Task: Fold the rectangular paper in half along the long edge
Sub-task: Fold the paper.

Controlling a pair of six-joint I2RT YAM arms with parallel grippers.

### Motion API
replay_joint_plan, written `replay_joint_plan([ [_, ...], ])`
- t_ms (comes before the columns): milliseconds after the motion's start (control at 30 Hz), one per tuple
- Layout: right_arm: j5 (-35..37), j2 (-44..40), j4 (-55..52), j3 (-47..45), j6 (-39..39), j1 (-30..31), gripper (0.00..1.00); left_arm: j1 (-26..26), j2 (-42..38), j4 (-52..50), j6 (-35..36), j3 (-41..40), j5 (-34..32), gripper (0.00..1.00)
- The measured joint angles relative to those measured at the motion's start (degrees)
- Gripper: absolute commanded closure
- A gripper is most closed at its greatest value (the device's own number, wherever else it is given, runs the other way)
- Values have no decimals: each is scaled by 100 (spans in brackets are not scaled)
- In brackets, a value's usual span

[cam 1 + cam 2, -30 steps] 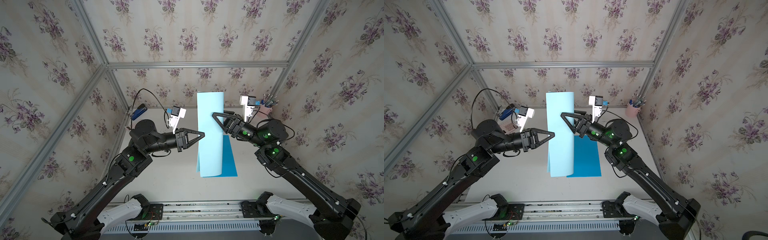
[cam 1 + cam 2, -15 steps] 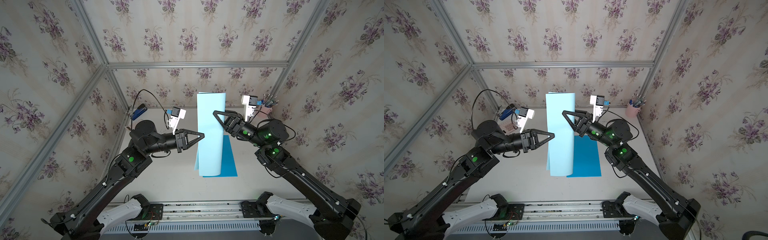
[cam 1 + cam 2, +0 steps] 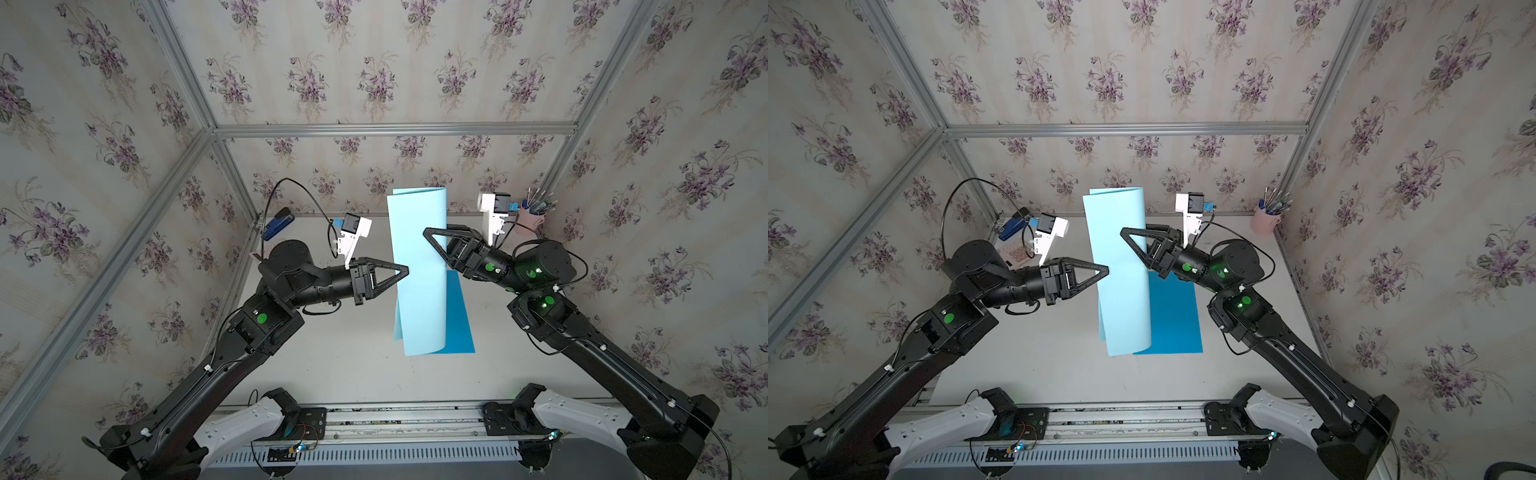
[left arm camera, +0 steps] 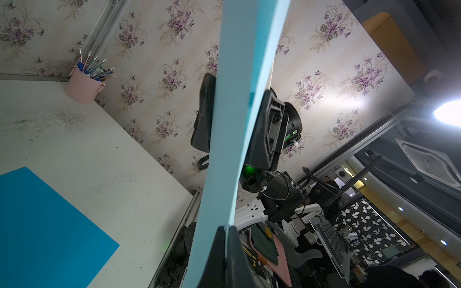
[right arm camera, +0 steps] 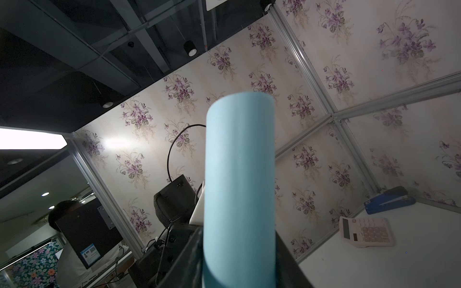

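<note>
**Bimanual paper fold, read from the robot's base outward.** All positions are given against the dark blue sheet [image 3: 457, 316] [image 3: 1173, 316], which lies flat on the table [image 3: 345, 374].

Nearest, on the near side of the sheet, the base rail [image 3: 399, 417] carries the 2 arms.

The paper [image 3: 419, 307] [image 3: 1125, 307] [image 5: 239, 174] is pale blue. It is held upright in the air and bent over on itself into 2 layers. In both top views it covers the sheet's left-arm part, and its lower end hangs by the sheet's near left-arm corner.

The left gripper [image 3: 406, 272] [image 3: 1106, 272] sits just past the sheet's left-arm edge. It is closed on the paper's 2 loose long edges. The left wrist view shows these edges pinched together between its fingertips [image 4: 237, 251].

The right gripper [image 3: 430, 233] reaches in from the sheet's right-arm side, across its far end. It straddles the paper's rounded bend. Its fingers [image 4: 268, 129] stand apart, and the bend fills the gap between them and touches both.

Three things stand beyond the sheet's far edge, by the back wall:
- A pink pen cup [image 3: 530, 222] [image 3: 1264, 222] [image 4: 83, 87] stands toward the right-arm corner.
- A blue stapler [image 3: 277, 222] [image 3: 1013, 226] [image 5: 389, 199] lies toward the left-arm corner.
- A calculator [image 5: 366, 230] lies just beside the stapler, on the side nearer the sheet.
</note>
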Motion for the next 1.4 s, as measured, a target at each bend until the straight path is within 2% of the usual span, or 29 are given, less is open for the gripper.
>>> replay_joint_plan([
  [67,-57,-20,-55,2,0,0,41,0,-28,-4,0,13,-13,100],
  [133,-142,-24,-138,9,0,0,39,0,-98,-2,2,24,-63,100],
  [333,-811,-105,-92,-144,243,0,37,0,-291,28,48,76,-352,100],
  [633,-1683,-470,883,-765,1134,0,36,9,-127,96,37,256,-529,100],
  [833,-1808,-619,1174,-929,1392,0,44,9,-50,146,31,446,-562,98],
  [1033,-1801,-634,1137,-929,1379,0,59,7,26,179,-26,474,-557,95],
  [1400,-1738,-699,706,-909,1147,0,68,2,76,225,-61,601,-516,78],
])
